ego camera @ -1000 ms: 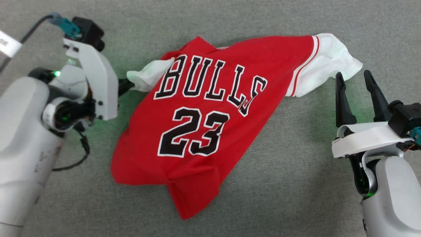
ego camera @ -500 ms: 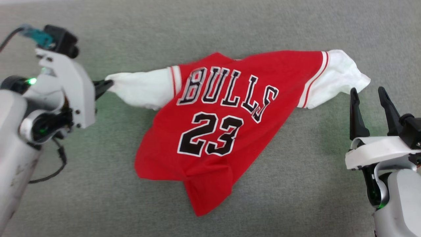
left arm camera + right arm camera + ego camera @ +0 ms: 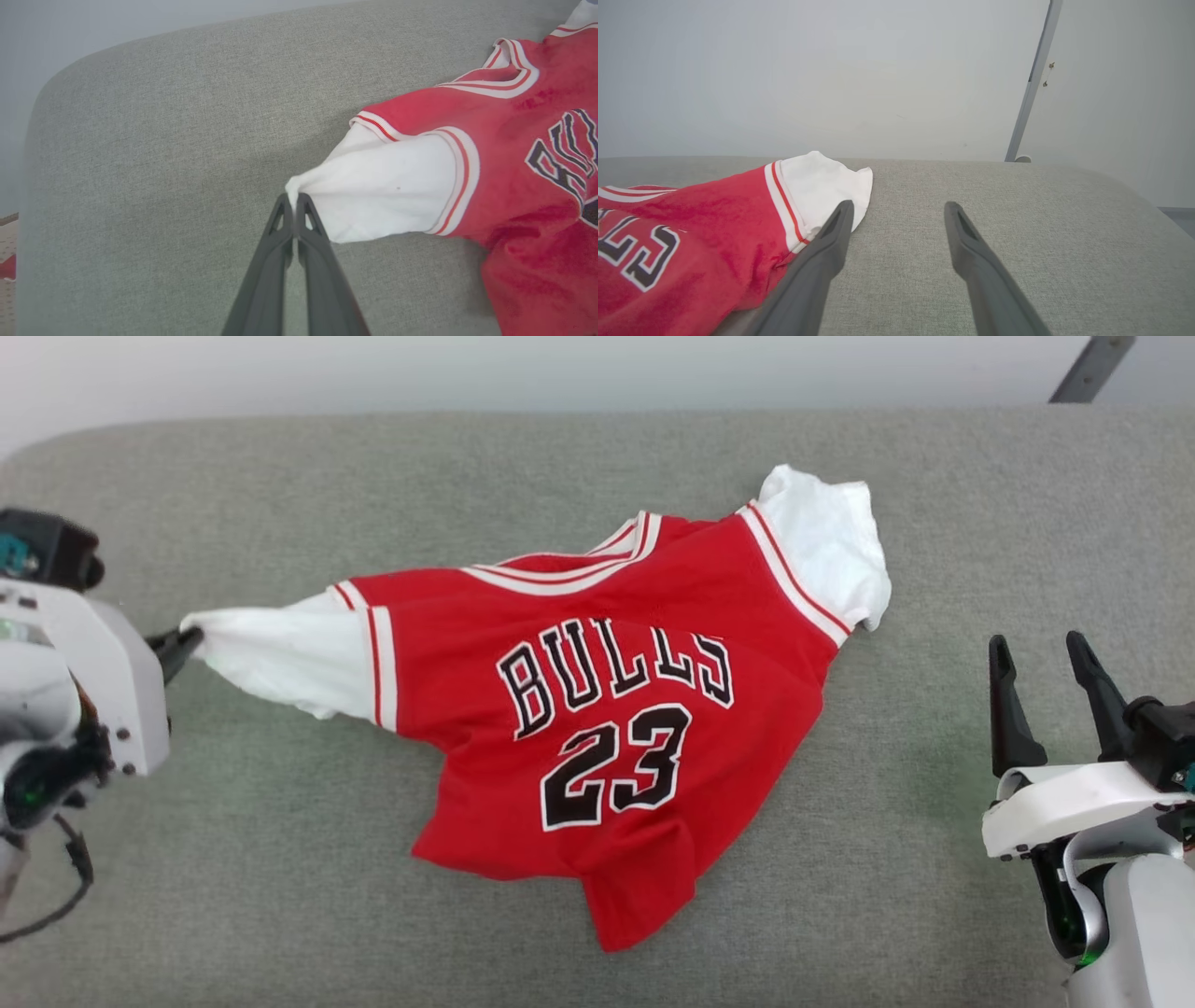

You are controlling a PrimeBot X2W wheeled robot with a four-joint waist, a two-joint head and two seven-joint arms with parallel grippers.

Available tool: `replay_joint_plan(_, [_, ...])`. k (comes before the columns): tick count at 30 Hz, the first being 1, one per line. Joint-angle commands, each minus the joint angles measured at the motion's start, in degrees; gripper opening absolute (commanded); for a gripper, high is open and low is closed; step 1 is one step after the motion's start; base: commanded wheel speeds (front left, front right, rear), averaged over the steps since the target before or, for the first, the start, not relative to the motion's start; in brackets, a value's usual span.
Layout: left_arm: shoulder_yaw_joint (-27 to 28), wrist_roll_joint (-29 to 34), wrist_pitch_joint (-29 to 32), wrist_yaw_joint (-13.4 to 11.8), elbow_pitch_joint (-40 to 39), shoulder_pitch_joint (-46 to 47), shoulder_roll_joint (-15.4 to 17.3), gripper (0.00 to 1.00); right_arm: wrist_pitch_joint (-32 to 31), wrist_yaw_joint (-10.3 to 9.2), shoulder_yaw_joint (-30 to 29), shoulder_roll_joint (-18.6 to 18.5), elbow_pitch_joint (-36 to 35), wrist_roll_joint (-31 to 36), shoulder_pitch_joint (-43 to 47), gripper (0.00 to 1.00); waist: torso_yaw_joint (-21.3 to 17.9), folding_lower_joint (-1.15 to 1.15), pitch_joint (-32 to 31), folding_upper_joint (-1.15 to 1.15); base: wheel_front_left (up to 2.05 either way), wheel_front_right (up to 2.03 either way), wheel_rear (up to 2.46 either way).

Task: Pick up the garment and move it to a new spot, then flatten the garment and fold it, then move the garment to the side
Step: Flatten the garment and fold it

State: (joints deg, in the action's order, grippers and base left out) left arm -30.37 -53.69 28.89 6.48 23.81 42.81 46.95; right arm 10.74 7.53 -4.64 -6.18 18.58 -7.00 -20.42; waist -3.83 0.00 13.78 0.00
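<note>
My left fingers clamp the garment's white sleeve at left, right fingers wide and empty; garment rumpled, so flattening, folding, side-placement outstanding.

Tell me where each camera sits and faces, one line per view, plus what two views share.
Head: above, facing down at the jersey on the pad; left end effector left, right end effector lower right.
Left wrist: along the shut left end effector, pinching a white sleeve.
Right wrist: low, along the open right end effector, toward the other sleeve and wall.
Shared: head and left wrist show the pinched sleeve.
</note>
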Motion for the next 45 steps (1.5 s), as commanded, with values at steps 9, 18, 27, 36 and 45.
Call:
replay_joint_plan(9, [-1.5,-0.4,-3.1,0.4,5.9,-3.2,-2.9,0.00,-1.0,-0.08,1.3,-0.1,-1.1,-0.9,1.2,1.00,0.3,0.00,-1.1,0.00,0.00,0.00,0.00])
replay_joint_plan(18, [-3.5,-2.2,-3.5,0.9,10.7,-2.9,-5.6,1.00,-1.5,-0.08,1.9,0.2,-1.2,-1.3,1.1,1.00,-0.4,0.00,-1.1,0.00,0.00,0.00,0.00])
replay_joint_plan(27, [-3.6,-2.3,-4.8,1.0,9.1,-1.0,-4.1,1.00,-2.3,-0.08,4.3,0.5,-1.3,-3.1,1.9,1.00,0.4,0.00,-2.8,0.00,0.00,0.00,0.00])
replay_joint_plan(36, [-0.6,-1.7,-14.1,-1.2,1.8,-4.9,-2.9,1.00,-9.5,-0.08,13.7,-0.1,-0.7,-8.3,3.8,1.00,2.9,0.00,-5.5,0.00,0.00,0.00,0.00])
replay_joint_plan(45, [4.2,0.0,-29.8,-6.5,-7.6,-14.7,-1.1,1.00,-24.0,-0.08,20.3,-1.3,0.8,-12.0,2.2,1.00,6.8,0.00,-5.4,0.00,0.00,0.00,0.00])
